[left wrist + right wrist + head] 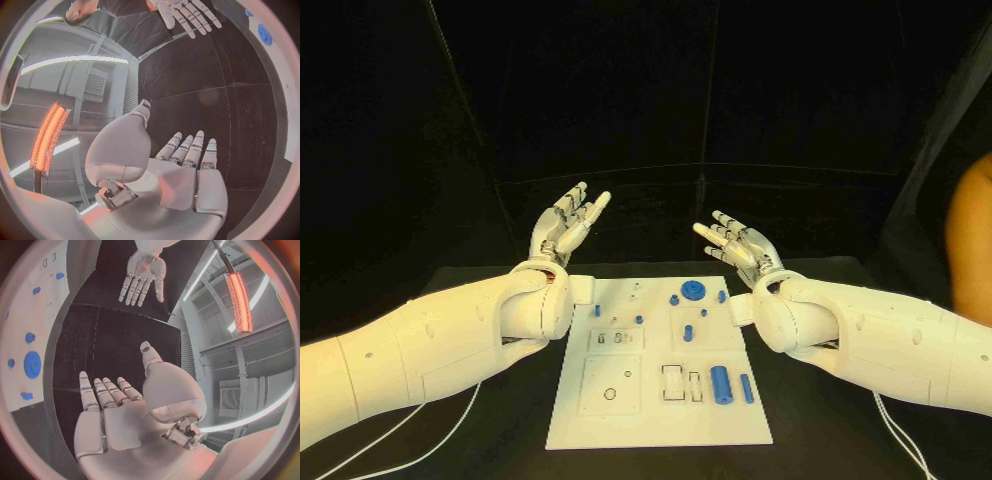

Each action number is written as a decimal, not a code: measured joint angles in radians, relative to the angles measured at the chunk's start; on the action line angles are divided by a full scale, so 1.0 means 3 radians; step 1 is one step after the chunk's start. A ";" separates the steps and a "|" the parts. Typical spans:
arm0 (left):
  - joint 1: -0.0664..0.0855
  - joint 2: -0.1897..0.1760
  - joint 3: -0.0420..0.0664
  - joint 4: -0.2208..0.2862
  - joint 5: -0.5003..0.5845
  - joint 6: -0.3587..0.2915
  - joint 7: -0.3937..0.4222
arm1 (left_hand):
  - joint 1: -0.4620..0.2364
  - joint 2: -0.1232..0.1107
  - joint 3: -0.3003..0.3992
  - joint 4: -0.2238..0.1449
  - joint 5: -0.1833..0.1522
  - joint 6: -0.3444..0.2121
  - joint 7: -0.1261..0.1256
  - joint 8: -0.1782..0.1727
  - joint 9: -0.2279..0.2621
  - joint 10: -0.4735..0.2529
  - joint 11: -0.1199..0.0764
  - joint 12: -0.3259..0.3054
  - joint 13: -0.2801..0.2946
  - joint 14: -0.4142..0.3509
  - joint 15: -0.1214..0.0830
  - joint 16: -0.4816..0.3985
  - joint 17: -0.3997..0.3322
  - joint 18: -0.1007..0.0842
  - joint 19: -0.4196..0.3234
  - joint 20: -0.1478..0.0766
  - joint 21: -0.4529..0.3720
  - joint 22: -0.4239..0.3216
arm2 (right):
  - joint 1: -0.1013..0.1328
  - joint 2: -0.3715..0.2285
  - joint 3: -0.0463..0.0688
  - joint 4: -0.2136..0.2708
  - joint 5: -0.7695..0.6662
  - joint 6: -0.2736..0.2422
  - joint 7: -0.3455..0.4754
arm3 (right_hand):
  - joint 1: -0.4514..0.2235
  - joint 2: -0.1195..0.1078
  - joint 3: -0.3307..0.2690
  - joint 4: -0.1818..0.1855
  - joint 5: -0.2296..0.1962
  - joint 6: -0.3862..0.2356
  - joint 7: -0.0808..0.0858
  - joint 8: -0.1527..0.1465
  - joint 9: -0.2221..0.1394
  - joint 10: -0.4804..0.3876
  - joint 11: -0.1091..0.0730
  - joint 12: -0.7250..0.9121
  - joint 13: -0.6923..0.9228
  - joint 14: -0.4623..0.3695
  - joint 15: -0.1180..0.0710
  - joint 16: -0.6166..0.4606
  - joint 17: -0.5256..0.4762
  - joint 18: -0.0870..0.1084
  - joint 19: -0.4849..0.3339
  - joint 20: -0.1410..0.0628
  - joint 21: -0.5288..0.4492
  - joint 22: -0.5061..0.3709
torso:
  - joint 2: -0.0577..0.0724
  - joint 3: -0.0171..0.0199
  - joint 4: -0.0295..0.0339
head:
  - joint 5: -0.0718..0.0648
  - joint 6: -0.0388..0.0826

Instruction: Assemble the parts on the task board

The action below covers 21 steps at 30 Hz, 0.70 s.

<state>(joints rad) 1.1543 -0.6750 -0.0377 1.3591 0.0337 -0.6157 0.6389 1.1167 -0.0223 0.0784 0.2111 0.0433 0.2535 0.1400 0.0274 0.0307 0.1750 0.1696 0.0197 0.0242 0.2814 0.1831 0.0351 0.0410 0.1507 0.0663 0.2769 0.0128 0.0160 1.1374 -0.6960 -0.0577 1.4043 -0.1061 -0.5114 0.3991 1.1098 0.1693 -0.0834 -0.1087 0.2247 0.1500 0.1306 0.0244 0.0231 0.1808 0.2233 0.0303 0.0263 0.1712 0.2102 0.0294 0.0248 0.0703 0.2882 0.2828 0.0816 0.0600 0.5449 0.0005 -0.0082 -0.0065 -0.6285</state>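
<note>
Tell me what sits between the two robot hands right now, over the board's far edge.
Nothing. In the head view the left robot hand and right robot hand are raised, open, with only dark backdrop between them. The task board with its blue parts lies nearer, below them.

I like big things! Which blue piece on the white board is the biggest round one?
The blue round disc at the far edge of the task board. It is wide and flat; the other blue parts are thin pegs or small cylinders.
</note>
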 measured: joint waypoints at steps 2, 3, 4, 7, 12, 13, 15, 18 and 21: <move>0.0000 0.0000 -0.0003 -0.0004 0.0006 0.0040 0.0032 | 0.0101 0.0007 0.0012 0.0030 0.0000 0.0044 0.0009 0.0000 0.0007 0.0038 0.0038 0.0001 0.0005 0.0086 0.0017 0.0019 0.0015 0.0040 0.0008 0.0030 0.0000 0.0002 | 0.0035 0.0033 -0.0020 -0.0064 -0.0087 0.0182 -0.0075 | 0.0125 0.0001 0.0014 -0.0070 0.0000 0.0195 0.0011 0.0054 0.0029 0.0288 0.0031 0.0072 0.0034 0.0270 0.0026 0.0068 0.0030 0.0010 0.0217 0.0003 0.0103 0.0053 | 0.0000 0.0000 0.0000 | 0.0000 0.0000; 0.0000 0.0000 -0.0003 -0.0005 0.0008 0.0054 0.0042 | 0.0106 0.0009 0.0015 0.0033 0.0000 0.0059 0.0009 0.0007 0.0010 0.0059 0.0059 0.0015 0.0007 0.0138 0.0032 0.0029 0.0023 0.0040 0.0010 0.0031 0.0010 0.0006 | 0.0046 0.0045 -0.0027 -0.0085 -0.0122 0.0254 -0.0105 | 0.0186 0.0001 0.0022 -0.0105 0.0000 0.0318 0.0020 0.0088 0.0046 0.0470 0.0039 0.0120 0.0054 0.0439 0.0032 0.0112 0.0048 0.0055 0.0339 0.0004 0.0163 0.0082 | 0.0000 0.0000 0.0000 | 0.0000 0.0000; 0.0000 0.0000 -0.0003 -0.0005 0.0010 0.0066 0.0052 | 0.0110 0.0014 0.0015 0.0033 0.0000 0.0095 0.0009 0.0015 0.0013 0.0092 0.0092 0.0024 0.0014 0.0214 0.0048 0.0056 0.0035 0.0040 0.0027 0.0048 0.0025 0.0012 | 0.0057 0.0055 -0.0035 -0.0106 -0.0155 0.0321 -0.0133 | 0.0251 -0.0001 0.0031 -0.0148 0.0000 0.0476 0.0031 0.0131 0.0068 0.0685 0.0043 0.0178 0.0076 0.0653 0.0031 0.0167 0.0068 0.0079 0.0477 0.0005 0.0233 0.0114 | 0.0000 0.0000 -0.0001 | 0.0000 0.0000; -0.0002 0.0000 -0.0003 -0.0006 0.0014 0.0094 0.0073 | 0.0160 0.0025 0.0015 0.0033 0.0000 0.0167 0.0011 0.0027 0.0019 0.0187 0.0143 0.0024 0.0020 0.0335 0.0085 0.0087 0.0052 0.0040 0.0086 0.0058 0.0049 0.0026 | 0.0082 0.0080 -0.0050 -0.0156 -0.0242 0.0501 -0.0206 | 0.0384 -0.0002 0.0056 -0.0239 0.0000 0.0891 0.0062 0.0241 0.0118 0.1155 0.0032 0.0304 0.0112 0.1150 0.0006 0.0292 0.0105 0.0156 0.0770 0.0007 0.0388 0.0182 | 0.0000 0.0000 -0.0001 | 0.0000 0.0000; -0.0003 -0.0104 -0.0004 0.0080 0.0016 0.0181 0.0097 | 0.0235 0.0057 0.0016 0.0030 0.0000 0.0422 0.0030 0.0081 0.0048 0.0506 0.0247 0.0089 0.0052 0.0820 0.0163 0.0227 0.0120 -0.0045 0.0301 0.0061 0.0142 0.0076 | 0.0148 0.0072 -0.0067 -0.0302 -0.0652 0.0641 -0.0303 | 0.0547 -0.0003 0.0102 -0.0395 0.0013 0.1620 0.0142 0.0403 0.0174 0.1871 -0.0034 0.0457 0.0127 0.1945 -0.0084 0.0463 0.0137 0.0235 0.1224 -0.0012 0.0645 0.0283 | 0.0026 -0.0003 0.0001 | 0.0001 -0.0013; -0.0004 -0.0157 -0.0005 0.0091 0.0014 0.0213 0.0101 | 0.0264 0.0053 0.0013 0.0008 0.0000 0.0509 0.0036 0.0100 0.0056 0.0638 0.0276 0.0116 0.0064 0.1020 0.0182 0.0287 0.0148 -0.0067 0.0416 0.0058 0.0190 0.0102 | 0.0184 0.0039 -0.0063 -0.0367 -0.0837 0.0624 -0.0323 | 0.0571 0.0003 0.0115 -0.0418 0.0017 0.1725 0.0158 0.0414 0.0175 0.1974 -0.0046 0.0470 0.0127 0.2068 -0.0103 0.0482 0.0139 0.0282 0.1293 -0.0022 0.0689 0.0301 | 0.0040 -0.0005 0.0004 | -0.0001 -0.0019; -0.0007 -0.0231 -0.0006 0.0094 0.0015 0.0262 0.0103 | 0.0282 0.0066 -0.0004 -0.0016 0.0000 0.0660 0.0048 0.0129 0.0071 0.0897 0.0307 0.0164 0.0086 0.1328 0.0186 0.0387 0.0189 -0.0070 0.0749 0.0061 0.0333 0.0177 | 0.0251 -0.0024 -0.0044 -0.0456 -0.1227 0.0584 -0.0368 | 0.0591 -0.0011 0.0136 -0.0457 0.0018 0.1897 0.0185 0.0431 0.0174 0.2153 -0.0075 0.0476 0.0127 0.2286 -0.0142 0.0515 0.0146 0.0286 0.1417 -0.0045 0.0773 0.0331 | 0.0068 -0.0009 0.0010 | -0.0001 -0.0027; -0.0018 -0.0266 -0.0013 0.0183 0.0015 0.0317 0.0103 | 0.0347 0.0076 -0.0006 -0.0072 0.0000 0.0945 0.0069 0.0182 0.0096 0.1386 0.0293 0.0261 0.0123 0.1555 0.0145 0.0475 0.0212 -0.0070 0.1302 0.0052 0.0570 0.0291 | 0.0299 -0.0016 -0.0047 -0.0458 -0.1693 0.0568 -0.0450 | 0.0654 -0.0039 0.0163 -0.0511 0.0018 0.2120 0.0222 0.0431 0.0171 0.2393 -0.0120 0.0476 0.0127 0.2592 -0.0207 0.0550 0.0160 0.0286 0.1588 -0.0099 0.0903 0.0384 | 0.0117 -0.0012 0.0019 | -0.0003 -0.0011; -0.0018 -0.0307 -0.0013 0.0260 -0.0002 0.0369 0.0103 | 0.0396 0.0088 -0.0009 -0.0122 0.0000 0.1227 0.0106 0.0247 0.0118 0.1848 0.0257 0.0385 0.0155 0.1755 0.0094 0.0555 0.0229 -0.0052 0.1689 0.0047 0.0734 0.0360 | 0.0337 0.0007 -0.0054 -0.0442 -0.2062 0.0577 -0.0537 | 0.0711 -0.0069 0.0196 -0.0544 0.0018 0.2293 0.0260 0.0431 0.0161 0.2583 -0.0157 0.0475 0.0124 0.2836 -0.0267 0.0567 0.0171 0.0338 0.1714 -0.0152 0.1033 0.0443 | 0.0166 -0.0012 0.0026 | 0.0008 0.0003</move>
<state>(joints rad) 1.1487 -0.7671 -0.0417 1.4372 0.0332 -0.5048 0.6698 1.2355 0.0039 0.0759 0.1745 0.0433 0.6216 0.1716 0.1015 0.0660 0.7295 0.2468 0.1352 0.0707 0.8077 0.2114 0.2017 0.1097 0.1350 0.5730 0.2911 0.2330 0.1239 1.2386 -0.6939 -0.0738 1.2717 -0.7247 -0.3384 0.2379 1.3231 0.1485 -0.0244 -0.2718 0.2302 0.8377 0.2087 0.1538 0.0713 0.9558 0.1764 0.1727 0.0635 1.0221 0.1301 0.1995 0.0762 0.1718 0.8023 0.2372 0.3914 0.1928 0.5947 -0.0033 -0.0006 -0.0041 -0.6278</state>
